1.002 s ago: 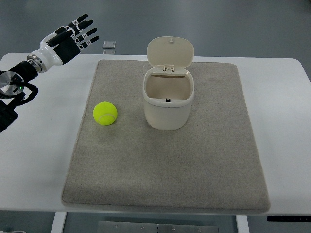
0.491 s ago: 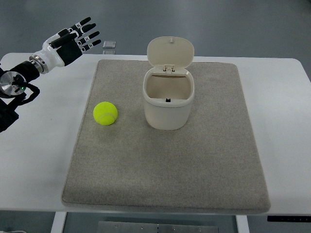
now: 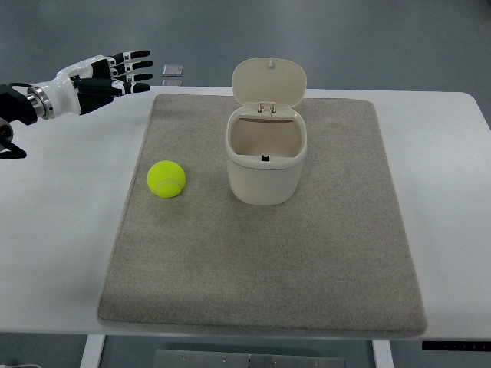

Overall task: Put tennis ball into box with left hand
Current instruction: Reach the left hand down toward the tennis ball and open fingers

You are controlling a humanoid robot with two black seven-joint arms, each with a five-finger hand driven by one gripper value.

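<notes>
One left hand (image 3: 103,73) shows; its arm is cut off.

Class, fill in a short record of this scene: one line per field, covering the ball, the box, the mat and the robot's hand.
ball: tennis ball, on the mat, left of the box
box: cream box, lid up, interior looks empty
mat: grey mat on a white table
hand: left hand, fingers spread, holding nothing, over the table's far left corner
right hand: not in view

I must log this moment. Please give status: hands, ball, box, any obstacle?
Left hand open, empty, over table's far left corner. Right hand not in view. Tennis ball on mat, left of box, lid up. Nothing blocking.
</notes>
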